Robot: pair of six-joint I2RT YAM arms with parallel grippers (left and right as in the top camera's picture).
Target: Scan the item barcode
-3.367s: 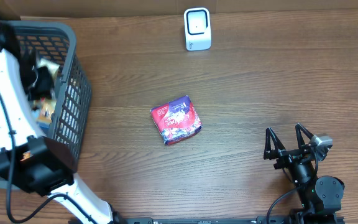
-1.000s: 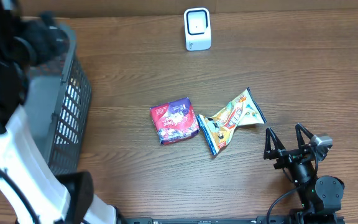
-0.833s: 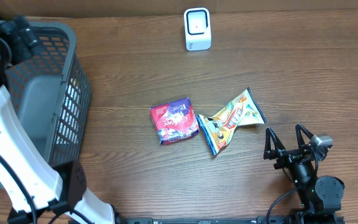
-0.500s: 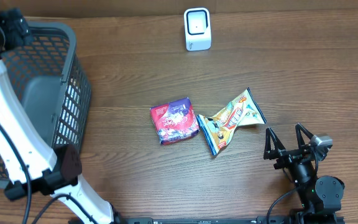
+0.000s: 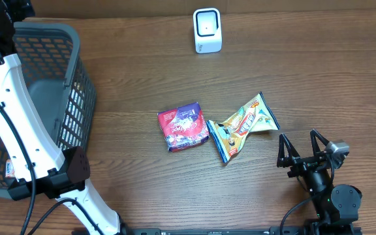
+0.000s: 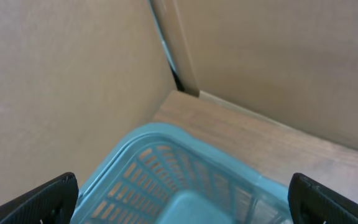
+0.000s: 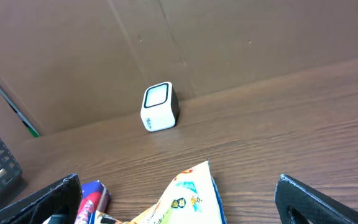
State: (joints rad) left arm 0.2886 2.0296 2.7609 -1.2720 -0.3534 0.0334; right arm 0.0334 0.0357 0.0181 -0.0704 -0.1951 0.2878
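Two items lie mid-table: a red and purple packet (image 5: 185, 126) and, touching its right side, a yellow and blue snack bag (image 5: 243, 125). The white barcode scanner (image 5: 207, 31) stands upright at the far edge. My right gripper (image 5: 302, 150) rests open near the front right, just right of the snack bag. The right wrist view shows the snack bag (image 7: 188, 199) between and ahead of the spread fingers of the right gripper (image 7: 182, 202), with the scanner (image 7: 159, 106) beyond. My left gripper (image 6: 182, 202) is open over the basket's far corner, holding nothing.
A grey mesh basket (image 5: 77, 59) fills the left side, and the white left arm (image 5: 5, 98) reaches over it. In the left wrist view the basket (image 6: 166, 174) sits below cardboard walls (image 6: 73, 74). A cardboard wall backs the table behind the scanner.
The left arm has swung up and back toward the far-left corner above the basket. The snack bag, in the basket in the oldest frame, lies beside the packet. The right arm is still.
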